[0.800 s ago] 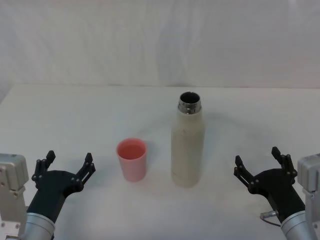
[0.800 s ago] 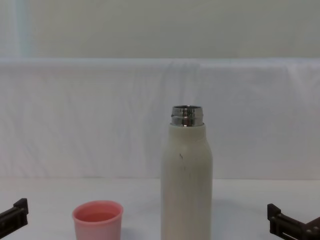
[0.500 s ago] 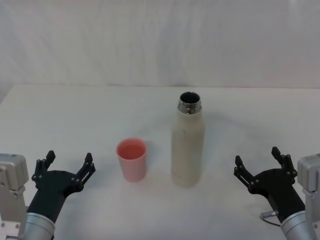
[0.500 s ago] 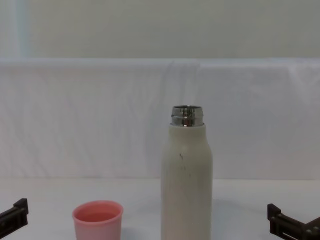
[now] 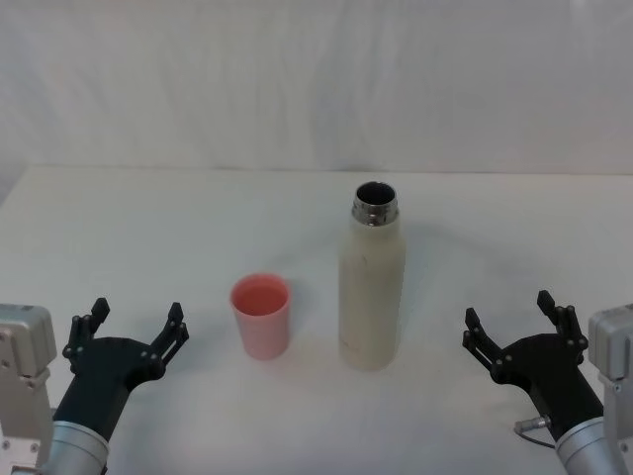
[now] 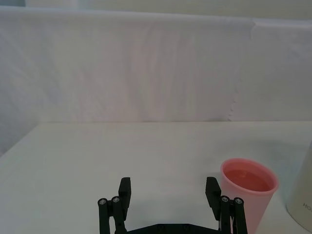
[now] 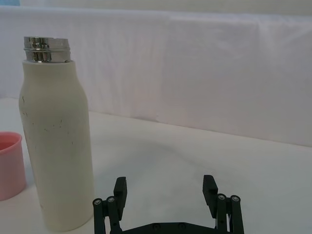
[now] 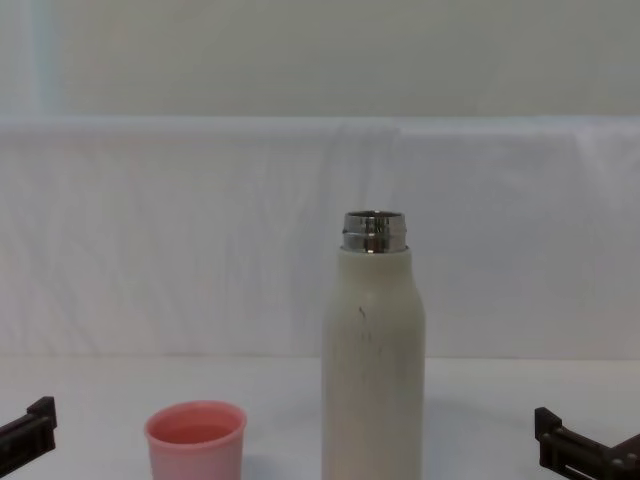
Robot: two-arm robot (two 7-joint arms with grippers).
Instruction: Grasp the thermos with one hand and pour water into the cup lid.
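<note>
A: Thermos point(image 5: 372, 287), item one: tall cream-white matte bottle, rounded shoulders, shiny threaded steel neck, cap off, standing upright near the middle of the white table point(image 5: 148, 228). Item two: cup lid point(image 5: 261, 315), a small pink tapered plastic cup, sitting mouth up just beside the bottle on the robot's left, not touching it.

B: Grippers?

A: Right gripper point(image 5: 516, 328), black, two-fingered, on a silver-grey arm, is resting low at the near right, fingers spread wide, holding nothing, well apart from the bottle. Left gripper point(image 5: 135, 328) is sitting at the near left, likewise spread and empty, nearer the cup than the bottle.

B: Step in hand?

A: Judging by the layout, the reach is not yet begun. The right hand looks the better candidate, since the cup is standing on the far side from it.

B: Handling notes?

A: Approaching level, fingers straddling the straight body below the shoulders, closing squarely so the smooth wall is not slipping. Lifting before tilting. Tipping the neck toward the cup slowly, mouth over the rim; the light cup could topple if nudged.
</note>
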